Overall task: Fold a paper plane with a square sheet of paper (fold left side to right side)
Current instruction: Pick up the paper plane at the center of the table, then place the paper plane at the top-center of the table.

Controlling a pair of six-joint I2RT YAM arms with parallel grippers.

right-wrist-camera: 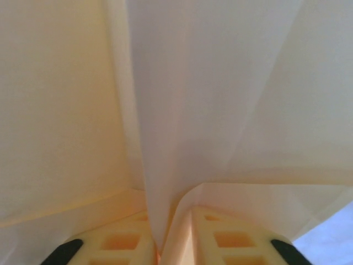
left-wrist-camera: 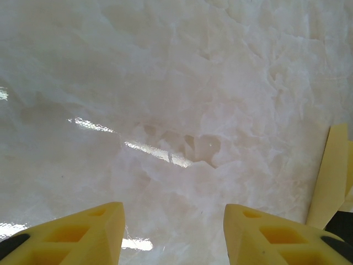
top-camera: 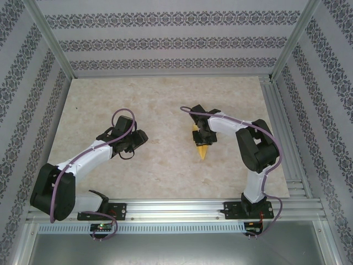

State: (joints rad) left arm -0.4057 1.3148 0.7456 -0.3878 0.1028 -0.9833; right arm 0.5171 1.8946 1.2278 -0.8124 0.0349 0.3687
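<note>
One paper plane (top-camera: 202,151), pinched in right hand (right-wrist-camera: 171,234)

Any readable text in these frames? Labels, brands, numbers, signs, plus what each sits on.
None can be read.
Folded yellow-orange paper: plain, no print.
Pale marble-patterned tabletop: no lettering.
Patterned wallpaper: ornament bands only, no letters.
Small circuit boards on the front rail: any marking is too small to read.
</note>
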